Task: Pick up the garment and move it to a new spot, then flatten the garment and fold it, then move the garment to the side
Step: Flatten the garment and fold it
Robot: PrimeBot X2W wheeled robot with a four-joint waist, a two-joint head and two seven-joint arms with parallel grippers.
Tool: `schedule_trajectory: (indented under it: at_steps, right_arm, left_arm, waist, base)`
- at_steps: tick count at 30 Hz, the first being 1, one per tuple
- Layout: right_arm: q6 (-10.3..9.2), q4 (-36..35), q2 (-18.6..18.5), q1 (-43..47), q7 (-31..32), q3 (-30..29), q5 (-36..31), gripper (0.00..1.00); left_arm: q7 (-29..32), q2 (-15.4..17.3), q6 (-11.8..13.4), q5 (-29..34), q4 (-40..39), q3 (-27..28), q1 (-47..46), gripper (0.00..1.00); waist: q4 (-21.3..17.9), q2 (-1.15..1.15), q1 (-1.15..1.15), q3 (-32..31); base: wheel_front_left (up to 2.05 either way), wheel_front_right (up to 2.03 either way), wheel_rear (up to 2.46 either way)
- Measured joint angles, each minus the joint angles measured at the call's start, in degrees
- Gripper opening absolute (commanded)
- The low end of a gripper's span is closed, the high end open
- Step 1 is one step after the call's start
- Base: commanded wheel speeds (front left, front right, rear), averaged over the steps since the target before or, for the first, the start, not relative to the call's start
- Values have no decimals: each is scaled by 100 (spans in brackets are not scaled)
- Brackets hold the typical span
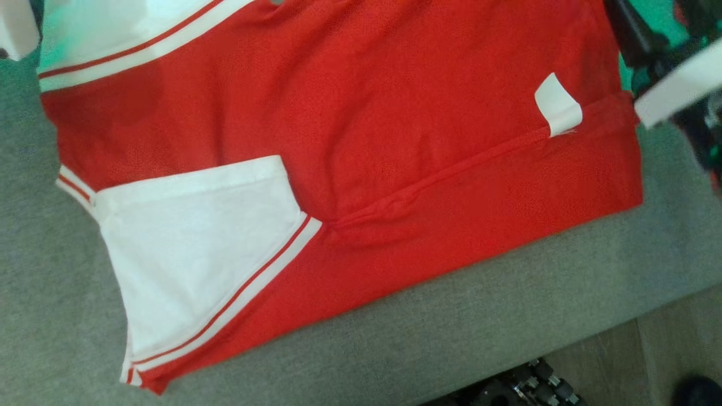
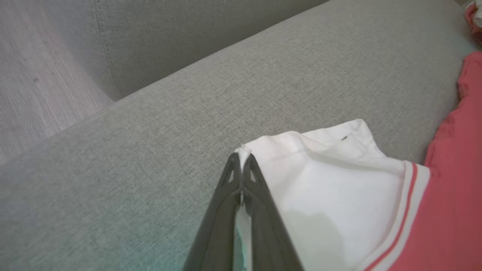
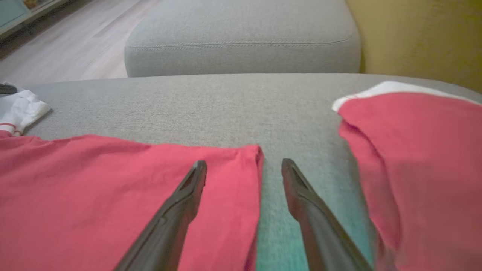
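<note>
The garment [image 1: 361, 113] is a red shirt with white, red-striped sleeves, spread over a grey sofa cushion [image 1: 507, 304]. One white sleeve [image 1: 192, 248] lies folded across the red body, and a white label [image 1: 557, 105] sticks up near the hem. In the left wrist view my left gripper [image 2: 241, 160] is shut on the corner of a white sleeve [image 2: 339, 180], low over the cushion. My right gripper [image 3: 244, 165] stands open, its fingers straddling a corner of the red hem [image 3: 248, 158]. A second red fold [image 3: 414, 150] lies to that gripper's right.
The sofa's front edge [image 1: 592, 332] runs along the lower right of the head view, with wooden floor [image 1: 665, 349] and the robot's dark base [image 1: 524, 386] below it. My right arm's pale forearm [image 1: 677, 84] hangs at the upper right. A second grey cushion [image 3: 241, 37] lies beyond.
</note>
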Motion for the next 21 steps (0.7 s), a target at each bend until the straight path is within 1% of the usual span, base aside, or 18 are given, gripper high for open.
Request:
schedule_trajectory:
  at_steps: [6,9,12,13,14,15,16,17,18,20,21]
  right_arm:
    - [0,519,41,-785,961,480,443,100]
    - [0,805,40,-988,1248,610,577,100]
    - [0,964,37,-1143,1385,708,687,100]
    - [0,968,38,-1184,1394,746,757,96]
    - [0,965,38,-1220,1429,794,834,84]
    - [0,967,38,-1256,1441,842,899,68]
    - [0,966,38,-1281,1441,868,946,61]
    - [0,969,37,-1300,1439,909,970,65]
    - [0,983,36,-1319,1436,951,975,64]
    - [0,1013,35,-1372,1425,1012,1025,71]
    - [0,1032,35,-1405,1402,1039,1036,71]
  left_arm:
    - [-27,52,-1,-41,-82,-189,-31,0]
    - [-77,92,-1,-67,-98,-256,-44,0]
    - [-126,110,-2,-77,-98,-346,-92,0]
    - [-127,110,-2,-112,-98,-352,-111,0]
    - [-148,111,-2,-124,-98,-359,-120,0]
    - [-176,111,-2,-125,-98,-378,-126,0]
    - [-178,111,-2,-125,-97,-397,-127,0]
    - [-192,113,-7,-131,-93,-419,-127,0]
    - [-205,113,-23,-163,-91,-446,-127,0]
    - [-227,114,-42,-168,-90,-506,-131,0]
    - [-229,114,-42,-167,-88,-525,-137,0]
  waist:
    - [128,0,0,-15]
    - [176,0,0,-17]
    - [223,0,0,-25]
    - [235,0,0,-26]
    - [248,0,0,-26]
    - [260,0,0,-26]
    - [268,0,0,-24]
    - [275,0,0,-22]
    - [282,0,0,-21]
    - [295,0,0,-18]
    - [302,0,0,-16]
  base:
    - [0,0,0]
    - [0,0,0]
    - [0,0,0]
    - [0,0,0]
    - [0,0,0]
    - [0,0,0]
    - [0,0,0]
    - [0,0,0]
    - [0,0,0]
    - [0,0,0]
    - [0,0,0]
